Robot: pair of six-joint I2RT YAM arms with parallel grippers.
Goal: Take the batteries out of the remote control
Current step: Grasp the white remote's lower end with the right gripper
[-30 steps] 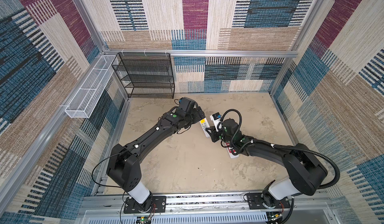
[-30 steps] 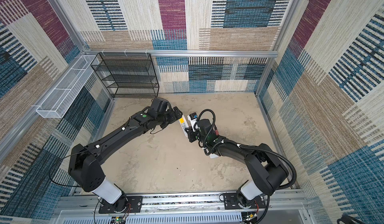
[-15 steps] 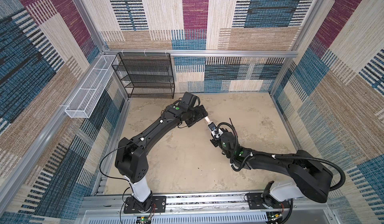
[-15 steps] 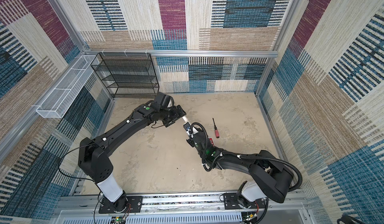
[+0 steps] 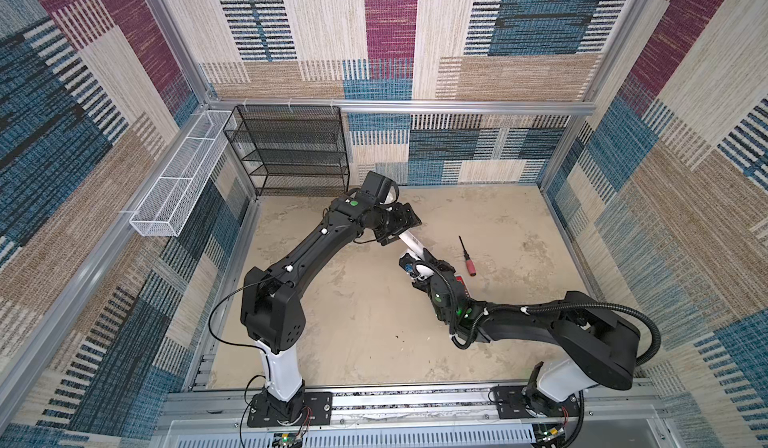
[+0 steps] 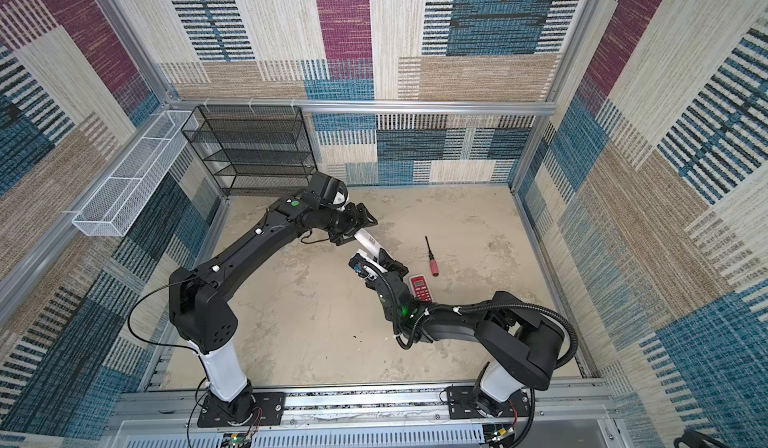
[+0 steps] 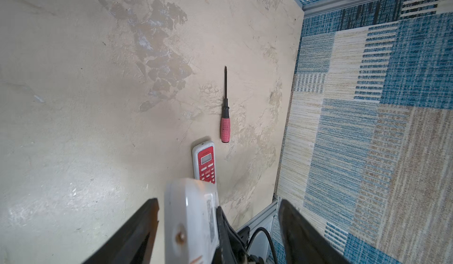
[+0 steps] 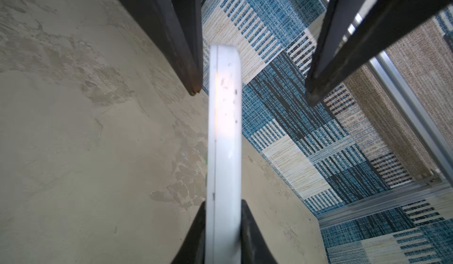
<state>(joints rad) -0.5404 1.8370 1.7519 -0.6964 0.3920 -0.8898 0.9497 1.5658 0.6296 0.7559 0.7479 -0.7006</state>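
My right gripper (image 8: 223,209) is shut on one end of a white remote control (image 8: 224,118), holding it raised off the table in both top views (image 5: 411,242) (image 6: 368,240). My left gripper (image 7: 218,205) is open and straddles the remote's other end (image 7: 191,213). One finger is close beside the remote and the other stands well clear. In the right wrist view the left gripper (image 8: 252,98) shows unequal gaps on the two sides. A second remote with a red face (image 7: 206,162) lies flat on the table. No batteries are in view.
A red-handled screwdriver (image 5: 467,257) lies on the table right of the red-faced remote (image 5: 460,281). A black mesh shelf (image 5: 291,151) stands at the back left. A white wire basket (image 5: 183,176) hangs on the left wall. Patterned walls enclose the table.
The right gripper has lifted the white remote a little higher and turned it. The left gripper has drawn back to the remote's far end, its jaws narrowing a little.
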